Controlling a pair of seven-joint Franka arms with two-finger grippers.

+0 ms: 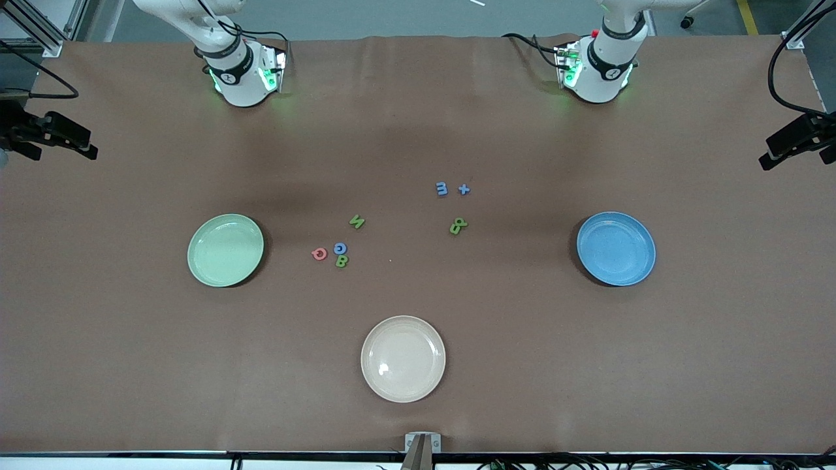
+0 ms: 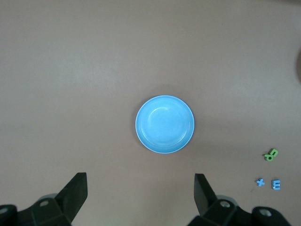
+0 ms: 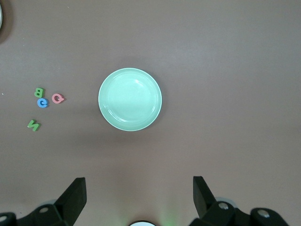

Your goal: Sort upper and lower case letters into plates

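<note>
The pale green plate [image 1: 225, 250] lies toward the right arm's end and the blue plate [image 1: 616, 248] toward the left arm's end; both are empty. Several tiny letters lie between them: a green N [image 1: 356, 222], a pink one [image 1: 319, 254], a blue one [image 1: 340, 248], a green B [image 1: 341, 261], two blue ones [image 1: 442, 188] [image 1: 464, 189] and a green piece [image 1: 458, 226]. My left gripper [image 2: 139, 181] is open and empty, high over the table beside the blue plate [image 2: 164, 124]. My right gripper [image 3: 138, 183] is open and empty, high beside the green plate [image 3: 130, 99]. Both grippers show in the front view.
A cream-beige plate [image 1: 403, 358] lies empty nearer the front camera, midway along the table. The arm bases [image 1: 241, 72] [image 1: 597, 68] stand at the table's back edge. My black grippers [image 1: 49, 134] [image 1: 800, 140] stick in at both ends.
</note>
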